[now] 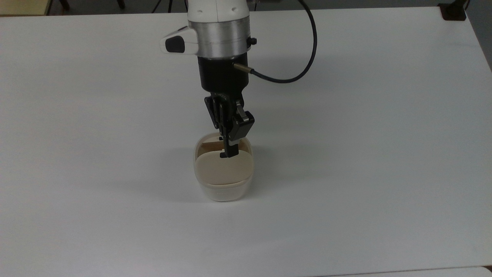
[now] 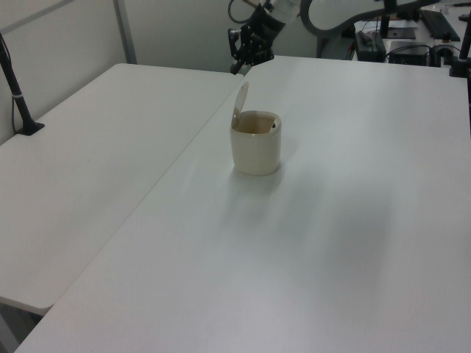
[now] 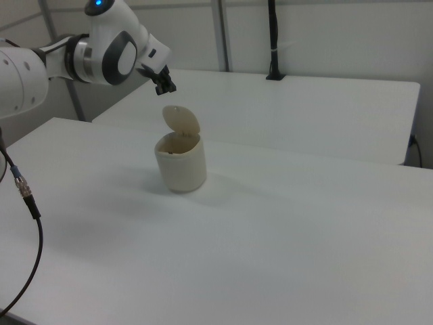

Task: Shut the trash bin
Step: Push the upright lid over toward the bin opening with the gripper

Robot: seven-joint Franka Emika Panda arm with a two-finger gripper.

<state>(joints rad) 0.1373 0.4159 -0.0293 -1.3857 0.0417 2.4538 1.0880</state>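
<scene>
The trash bin (image 1: pixel 223 191) is a small cream-white tub standing mid-table, also seen in the left view (image 2: pixel 256 147) and the right view (image 3: pixel 181 166). Its beige lid (image 1: pixel 225 171) stands hinged up, so the bin's mouth is open. The lid (image 2: pixel 241 99) is upright at the left view's left rim, and it (image 3: pixel 181 122) rises at the back in the right view. My gripper (image 1: pixel 226 153) hangs shut with nothing in it, overlapping the lid's top edge in the top view. It (image 2: pixel 237 68) sits above the lid and apart from it, as the right view (image 3: pixel 162 87) also shows.
A black cable (image 1: pixel 303 65) loops from the wrist over the white table (image 1: pixel 365 154). A second table (image 2: pixel 88 169) adjoins at the left view's left, with a black post (image 2: pixel 16 92) on it. Another post (image 3: pixel 272 40) stands on the far table in the right view.
</scene>
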